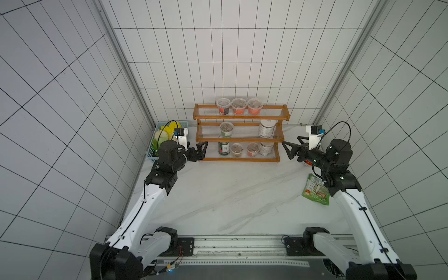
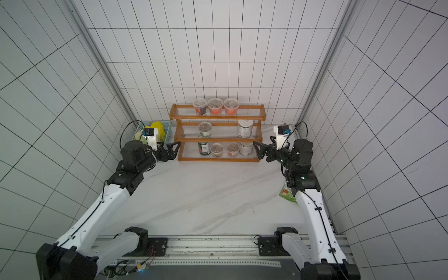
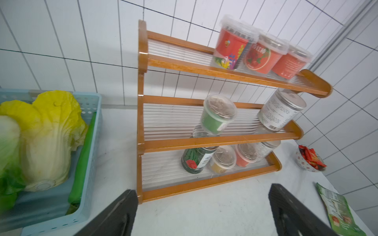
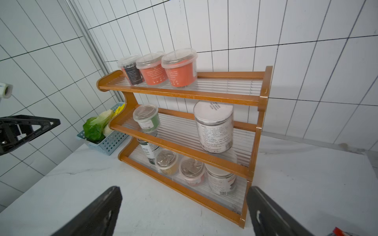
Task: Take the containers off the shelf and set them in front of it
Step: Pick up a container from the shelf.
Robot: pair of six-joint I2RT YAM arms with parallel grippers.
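The shelf (image 1: 240, 159) stands against the back wall, with three tiers in an orange-brown frame. Three red clear-lidded cups (image 1: 238, 106) sit on its top tier. A green cup (image 1: 226, 129) and a white jar (image 1: 266, 128) share the middle tier. On the bottom tier are a dark tin (image 1: 223, 148), two small cups (image 1: 236, 149) and a jar (image 1: 266, 148). My left gripper (image 1: 203, 151) hovers open at the shelf's left end and holds nothing (image 3: 202, 190). My right gripper (image 1: 290, 140) hovers open at the right end, also empty (image 4: 183, 189).
A light-blue basket (image 1: 151, 148) of cabbages sits left of the shelf, behind my left wrist. A green snack bag (image 1: 315, 191) lies on the marble top under my right arm. A small bowl of red packets (image 3: 308, 161) stands right of the shelf. Tiled walls close in on both sides.
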